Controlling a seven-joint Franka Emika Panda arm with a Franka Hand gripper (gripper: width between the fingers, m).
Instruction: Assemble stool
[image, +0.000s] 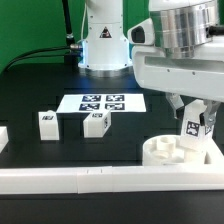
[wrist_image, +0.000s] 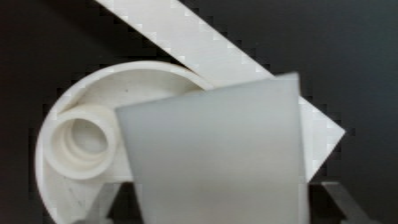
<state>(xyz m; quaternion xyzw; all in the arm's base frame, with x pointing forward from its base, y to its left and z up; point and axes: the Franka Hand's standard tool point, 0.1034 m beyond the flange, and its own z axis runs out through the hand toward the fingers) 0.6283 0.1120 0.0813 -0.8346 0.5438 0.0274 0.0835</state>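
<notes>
My gripper hangs at the exterior view's right, shut on a white leg block whose square tag faces the camera. The block hangs upright just above the round white seat, over its far right part. In the wrist view the held leg block fills the middle as a blurred grey slab, with a dark finger on either side at its lower corners. Behind it lies the seat with a round socket showing. Two more leg blocks stand loose on the black table.
The marker board lies flat at the middle back, in front of the arm's base. A long white rail runs along the front edge, and its end shows beside the seat. Another rail piece sits at the left edge.
</notes>
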